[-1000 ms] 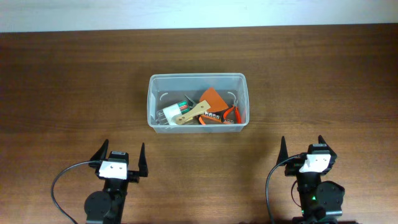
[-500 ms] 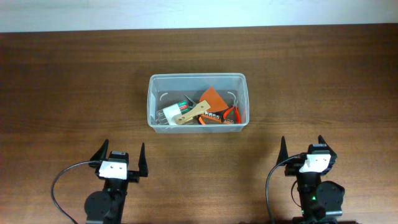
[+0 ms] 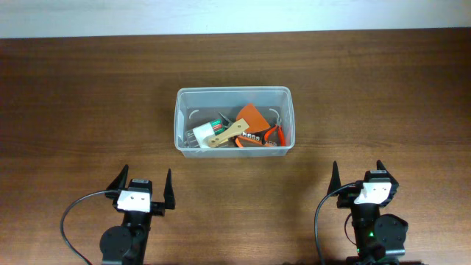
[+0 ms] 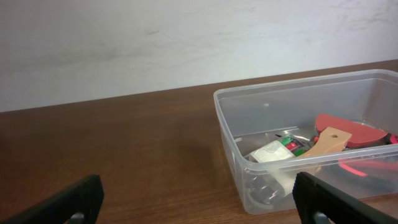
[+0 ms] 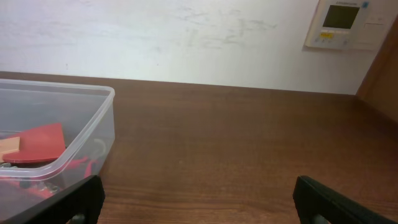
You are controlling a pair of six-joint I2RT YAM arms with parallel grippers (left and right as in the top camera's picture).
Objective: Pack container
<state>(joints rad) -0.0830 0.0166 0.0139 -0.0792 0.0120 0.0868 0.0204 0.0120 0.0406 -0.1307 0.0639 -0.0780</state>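
clear plastic container [image 3: 234, 120] sits mid-table on the wooden table [image 3: 88, 96], tools inside. left gripper [image 3: 143, 188] and right gripper [image 3: 358, 175] both spread wide, empty, near edge, well apart from it.

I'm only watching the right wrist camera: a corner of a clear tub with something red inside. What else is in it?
Observer: Overhead, the container also holds a white block and a wooden handle next to it.
Operator: Where's the other arm?
Observer: The left tool sits in front of the container, off to its left, jaws wide open.
Operator: And mine?
Observer: The right tool is front-right of the container, apart from it, open too.
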